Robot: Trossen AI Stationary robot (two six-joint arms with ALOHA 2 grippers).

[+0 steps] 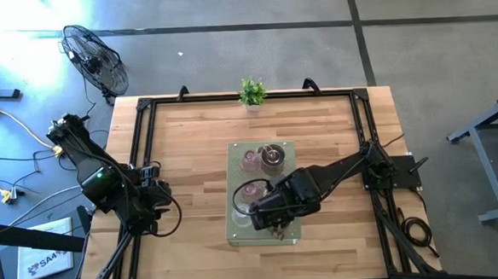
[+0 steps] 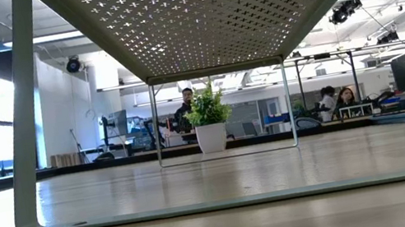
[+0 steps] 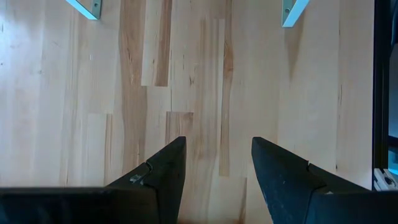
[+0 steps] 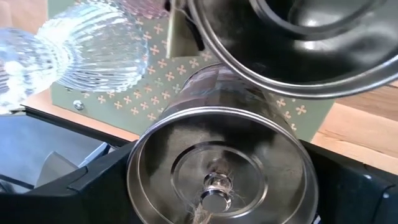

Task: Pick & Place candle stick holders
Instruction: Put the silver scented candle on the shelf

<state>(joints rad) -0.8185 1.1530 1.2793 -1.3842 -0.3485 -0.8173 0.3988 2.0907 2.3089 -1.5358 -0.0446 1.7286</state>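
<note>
- In the right wrist view a silvery metal candle stick holder [image 4: 221, 165] sits between the right gripper's [image 1: 275, 226] dark fingers, its open mouth toward the camera with a small stud at its centre — the jaws stand open around its sides.
- Just beyond it is the pale green perforated stand [image 4: 143, 96], with a clear ribbed glass holder [image 4: 93, 46] on it and a second metal holder [image 4: 292, 43] looming close at the edge of the view.
- From above, the right gripper hangs over the stand's near end; further along the stand [image 1: 285, 146] sit a pinkish glass holder [image 1: 249, 161] and a metal one [image 1: 272, 155].
- The left gripper [image 3: 214, 171] waits over bare counter [image 1: 189, 134] well to the stand's left, jaws parted and empty.
- Beyond the stand, a small potted plant [image 1: 252, 92] stands at the counter's far edge.
- My judgement: the step in hand is either grasping or releasing the metal holder — the next move calls for keeping it clear of its close neighbours.
</note>
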